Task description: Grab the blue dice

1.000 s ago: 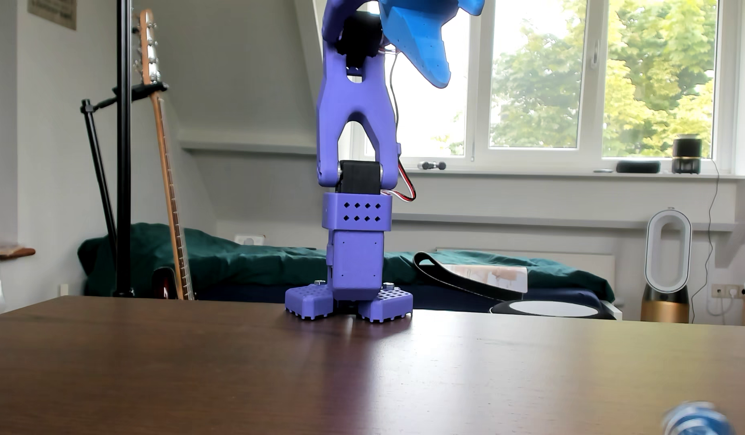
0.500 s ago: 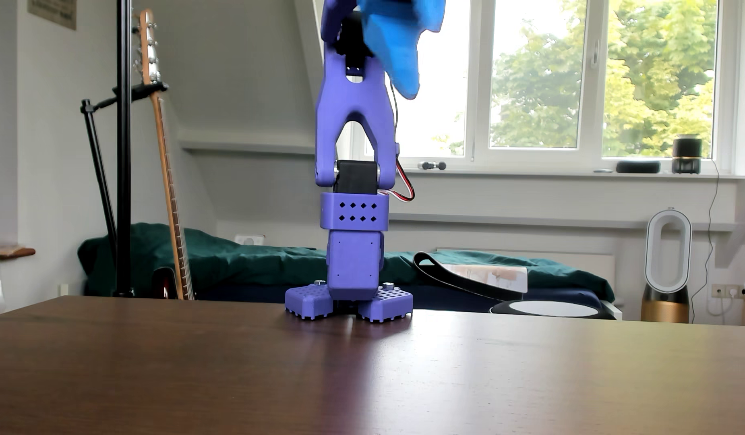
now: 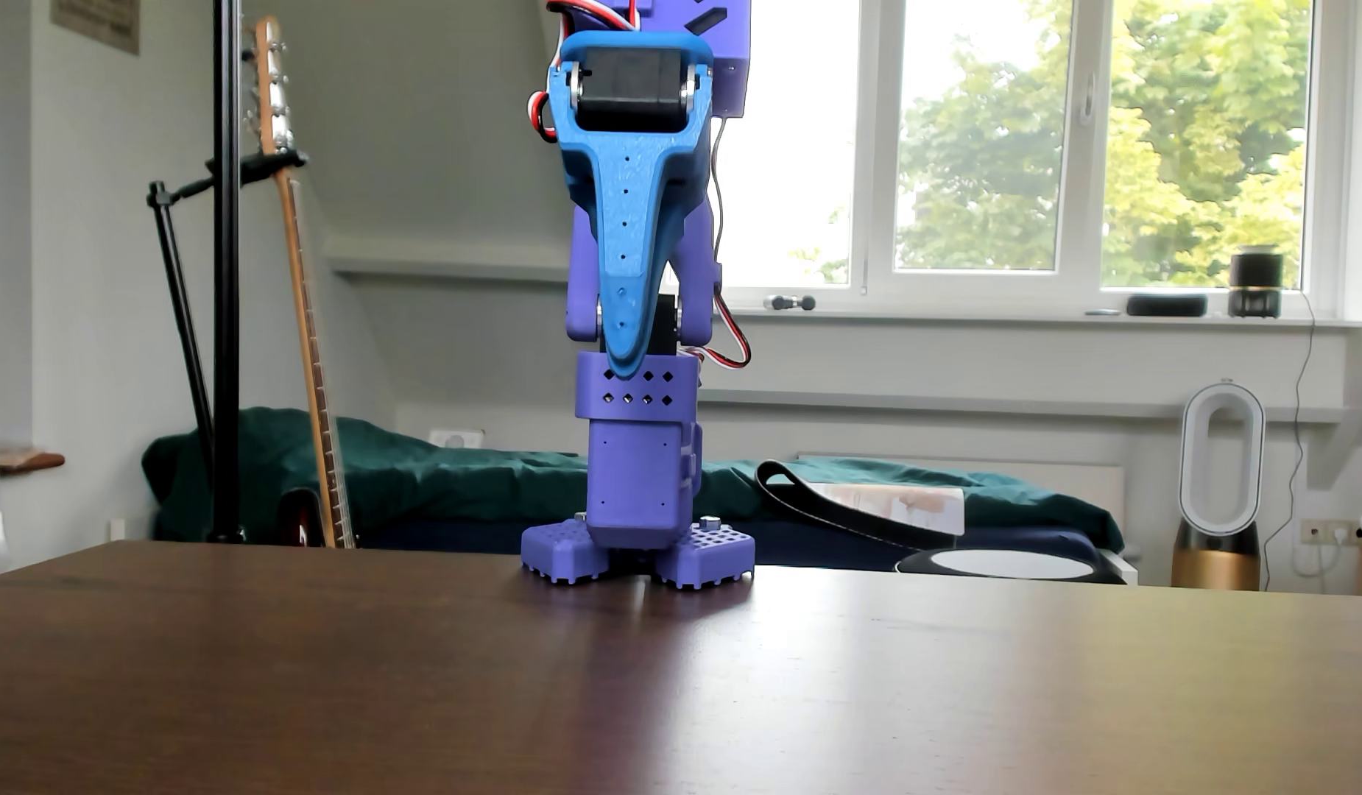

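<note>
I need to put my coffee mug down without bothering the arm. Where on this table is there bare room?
The brown table is bare across the whole near half, left to right, and on either side of the purple base. The only crowded spot is at that base, under the claw pointing down. No dice shows on the table.

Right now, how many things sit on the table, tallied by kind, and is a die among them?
Robot arm bolted to the wooden table: 1
Dice: 0 in view
Other loose things on the table: 0
Total: 1
</note>
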`<state>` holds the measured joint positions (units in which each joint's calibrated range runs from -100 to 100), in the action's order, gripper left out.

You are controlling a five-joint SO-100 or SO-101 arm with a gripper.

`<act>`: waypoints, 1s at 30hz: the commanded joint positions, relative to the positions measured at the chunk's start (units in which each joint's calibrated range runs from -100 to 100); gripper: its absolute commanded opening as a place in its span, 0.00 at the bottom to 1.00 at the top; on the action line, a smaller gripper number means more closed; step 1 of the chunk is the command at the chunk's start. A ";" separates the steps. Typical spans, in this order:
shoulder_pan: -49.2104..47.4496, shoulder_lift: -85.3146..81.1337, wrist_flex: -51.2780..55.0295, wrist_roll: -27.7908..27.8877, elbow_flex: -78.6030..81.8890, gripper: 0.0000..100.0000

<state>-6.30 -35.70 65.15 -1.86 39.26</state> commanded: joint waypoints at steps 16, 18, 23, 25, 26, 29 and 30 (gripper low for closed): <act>2.04 -35.33 -3.62 -0.30 30.18 0.02; 2.04 -37.68 -3.62 -0.30 32.35 0.02; 3.19 -42.87 -3.71 -0.30 36.78 0.02; 3.52 -44.96 -3.71 -0.19 39.23 0.02; 3.52 -46.21 -3.71 -0.09 40.76 0.02; 3.60 -50.74 -3.71 0.07 45.10 0.02; 3.60 -52.49 -3.71 0.12 46.37 0.02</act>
<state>-2.97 -83.86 62.89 -1.86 83.76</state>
